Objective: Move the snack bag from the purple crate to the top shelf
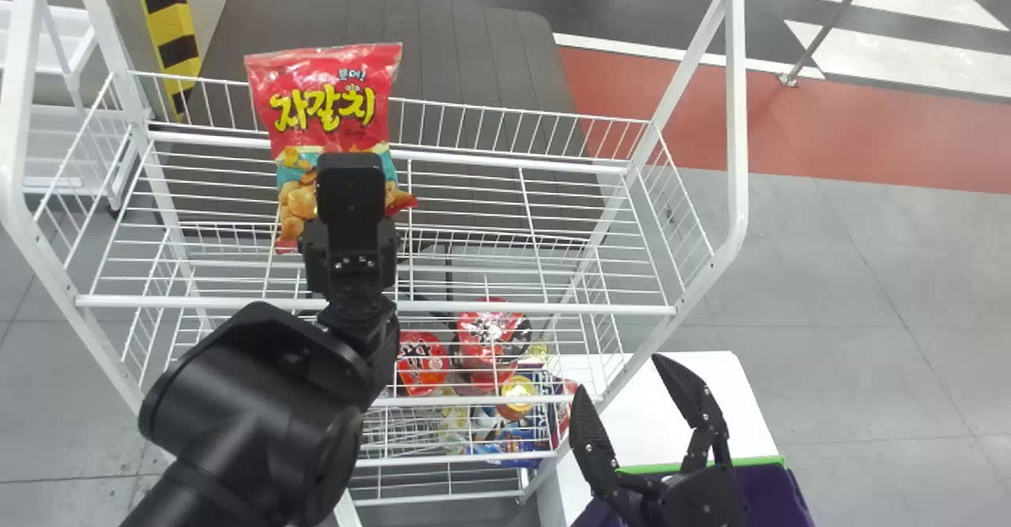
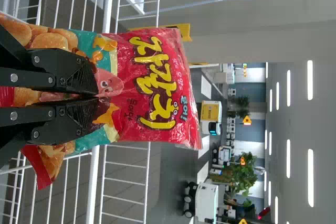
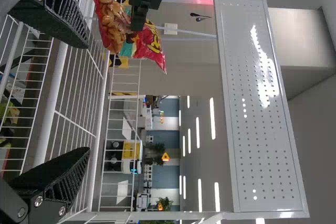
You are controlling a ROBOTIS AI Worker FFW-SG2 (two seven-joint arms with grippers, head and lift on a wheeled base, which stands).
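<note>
Because the left gripper stands in front of its lower part in the head view, the middle of the snack bag's bottom end is hidden, with only the two lower corners poking out on either side. The claw is closed down on the bag's lower half, its fingers drawn nearly together with the packet pinched between them. The bag stands roughly upright, its long axis running in line with those fingers, top seam beyond the fingertips and lettered face towards the head camera. It is over the top shelf, though whether its bottom end touches the wires beneath the claw is hard to say.

To the right of that claw, well apart from it, the right gripper hangs with its fingers spread wide and nothing between them. Just behind it in the head view is the purple crate, partly covered by the gripper and cut off by the bottom edge, beside the white table. Below the left claw, red packages on a lower shelf are broken up by the wires.
</note>
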